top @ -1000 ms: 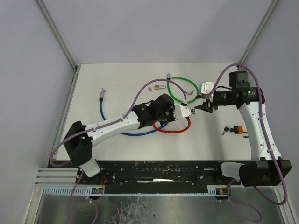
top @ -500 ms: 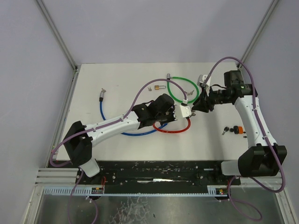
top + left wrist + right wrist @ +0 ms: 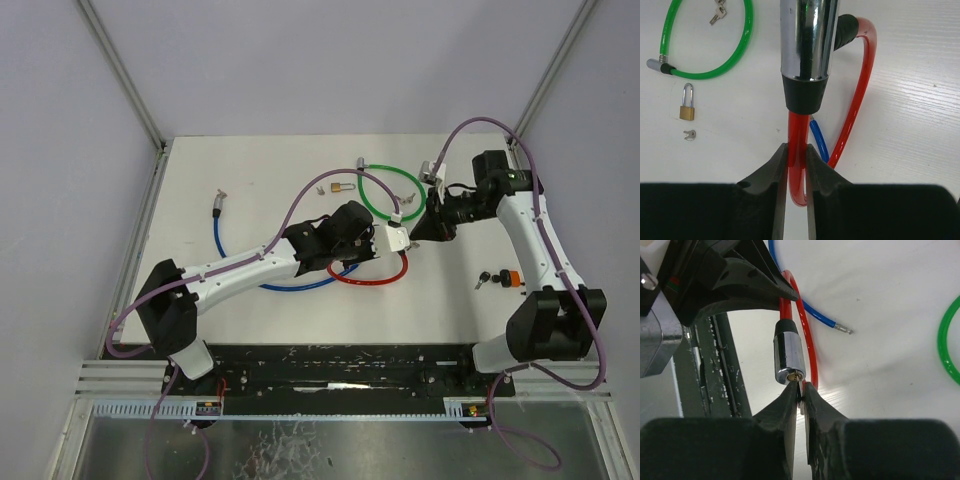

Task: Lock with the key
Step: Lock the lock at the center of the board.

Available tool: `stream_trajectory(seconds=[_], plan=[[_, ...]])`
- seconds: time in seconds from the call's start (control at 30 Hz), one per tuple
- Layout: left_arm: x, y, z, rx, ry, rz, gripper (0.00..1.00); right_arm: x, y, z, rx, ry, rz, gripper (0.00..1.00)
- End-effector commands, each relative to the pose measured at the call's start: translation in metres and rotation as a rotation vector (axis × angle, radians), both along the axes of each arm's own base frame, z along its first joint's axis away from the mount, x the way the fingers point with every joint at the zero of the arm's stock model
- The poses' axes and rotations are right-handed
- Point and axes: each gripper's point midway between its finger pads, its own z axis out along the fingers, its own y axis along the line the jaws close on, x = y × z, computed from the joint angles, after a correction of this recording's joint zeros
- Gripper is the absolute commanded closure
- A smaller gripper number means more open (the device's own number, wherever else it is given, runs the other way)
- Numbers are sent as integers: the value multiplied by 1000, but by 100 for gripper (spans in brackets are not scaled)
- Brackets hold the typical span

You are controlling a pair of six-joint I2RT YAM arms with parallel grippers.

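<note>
- Now clamping the red cable lock w/ the left gripper, jaws shut tight on the cable just behind the chrome barrel.
- Pointing the barrel's keyhole end at the right gripper.
- Pinching the key w/ the right gripper, jaws nearly closed on the thin blade, tip touching the barrel's keyhole face; not telling how far in from these views.
- Curving the rest of the red cable round beside the barrel, black end meeting the barrel's side.
- Lying near the barrel, on the side away from the arm bases: green cable lock, w/ a key pair inside its loop.
- Sitting further from the barrel, beyond the green loop: brass padlock, small key just beside it.
- Passing under the red cable behind the barrel: blue cable.
- Resting well apart from the barrel, toward the right arm's base: orange & black item, too small to ID.
</note>
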Motion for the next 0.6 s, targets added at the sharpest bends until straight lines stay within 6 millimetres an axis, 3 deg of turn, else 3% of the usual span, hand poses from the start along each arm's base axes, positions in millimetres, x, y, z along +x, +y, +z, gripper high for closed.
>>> stream_trajectory(seconds=[0.0, 0.27, 0.57], plan=[[-5, -6, -7, -13, 26, -10, 100, -5, 2, 10, 19, 99, 1, 86], [-5, -8, -6, -14, 22, -14, 100, -11, 1, 6, 8, 327, -22, 99], [-4, -8, -7, -6, 12, -9, 100, -9, -2, -15, -54, 677, -163, 100]])
